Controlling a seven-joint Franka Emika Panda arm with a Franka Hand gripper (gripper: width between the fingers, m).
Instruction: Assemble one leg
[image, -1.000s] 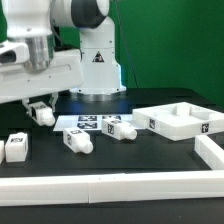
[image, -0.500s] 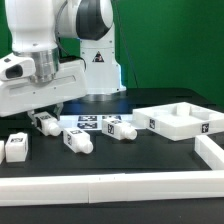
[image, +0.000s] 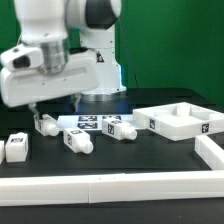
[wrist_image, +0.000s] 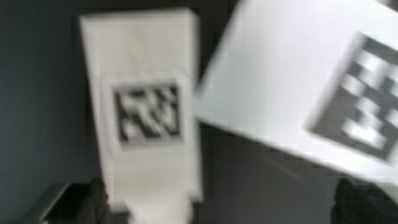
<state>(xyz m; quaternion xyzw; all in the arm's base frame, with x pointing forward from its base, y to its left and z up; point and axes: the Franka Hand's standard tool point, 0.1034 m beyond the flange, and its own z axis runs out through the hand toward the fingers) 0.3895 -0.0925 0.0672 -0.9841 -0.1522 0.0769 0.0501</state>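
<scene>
One leg (wrist_image: 146, 110) on black tabletop (image: 150, 160) beneath spread-open claw (image: 40, 118); green wall (image: 170, 40) behind.

The leg (image: 46, 125) is a short white plastic peg lying on its side, towards the exterior view's left. In the wrist view, its flat upper face carries a square black-and-white tag (wrist_image: 151, 108). Similar pegs lie apart from it: a second leg (image: 16, 148) further left, and a third leg (image: 78, 141) and a fourth leg (image: 121, 129) to the right.
</scene>
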